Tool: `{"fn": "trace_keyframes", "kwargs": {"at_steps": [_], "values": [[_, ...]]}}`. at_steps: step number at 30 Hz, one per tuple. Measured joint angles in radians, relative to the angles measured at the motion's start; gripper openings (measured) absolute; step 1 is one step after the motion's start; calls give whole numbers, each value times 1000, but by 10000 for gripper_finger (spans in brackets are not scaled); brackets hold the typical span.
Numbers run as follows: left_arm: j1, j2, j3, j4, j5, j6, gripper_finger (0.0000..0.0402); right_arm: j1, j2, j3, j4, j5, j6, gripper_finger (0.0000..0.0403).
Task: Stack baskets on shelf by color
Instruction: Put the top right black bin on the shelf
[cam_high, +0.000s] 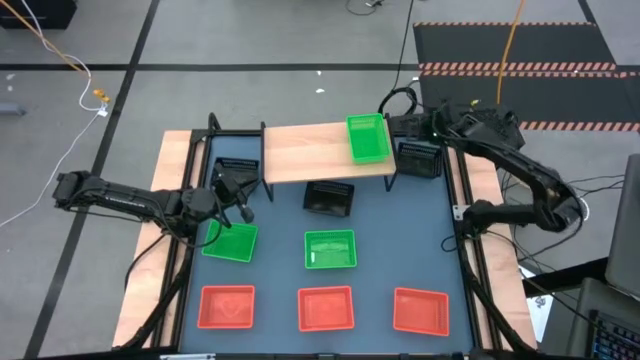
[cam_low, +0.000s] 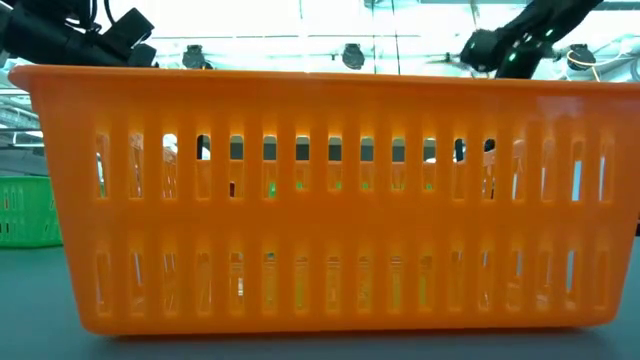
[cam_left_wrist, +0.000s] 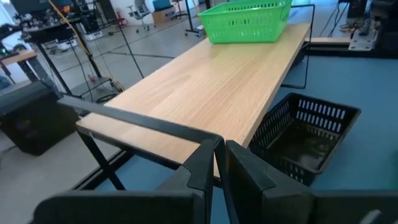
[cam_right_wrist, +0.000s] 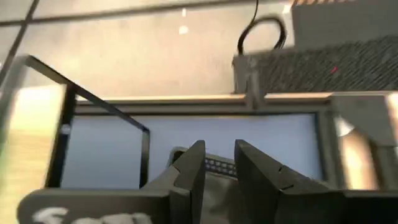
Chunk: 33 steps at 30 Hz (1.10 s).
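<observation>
Baskets lie spread on the desk. We see one green basket on the shelf, just beside our right gripper, whose jaws stand narrow over a black basket; whether they grip it we cannot tell. Our left gripper has its jaws almost together, holding a corner of the shelf's black frame, with another black basket ahead of them.

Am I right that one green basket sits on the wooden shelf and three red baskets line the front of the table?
Nearly. One green basket does sit on the shelf, and the front row has three baskets, but they are orange, not red; the high view shows this.
</observation>
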Motion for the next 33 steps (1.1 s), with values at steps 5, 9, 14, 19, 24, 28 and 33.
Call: {"fn": "trace_keyframes", "kwargs": {"at_steps": [5,9,14,19,24,28,33], "values": [[0,0,0,38,0,59,47,-89,144,-1,-22,-28,11,79],[0,0,0,52,0,90,47,-112,200,0,-5,-104,-53,79],[0,0,0,70,-1,130,47,-127,209,0,-34,-210,-222,80],[0,0,0,74,-1,132,47,-124,176,0,-12,-124,-476,79],[0,0,0,74,-1,142,47,-120,165,0,0,-104,-774,79],[0,0,0,73,-1,146,47,-111,168,0,-8,-105,-1030,79],[0,0,0,72,-1,152,47,-111,168,-1,-23,-105,-1134,79]]}}
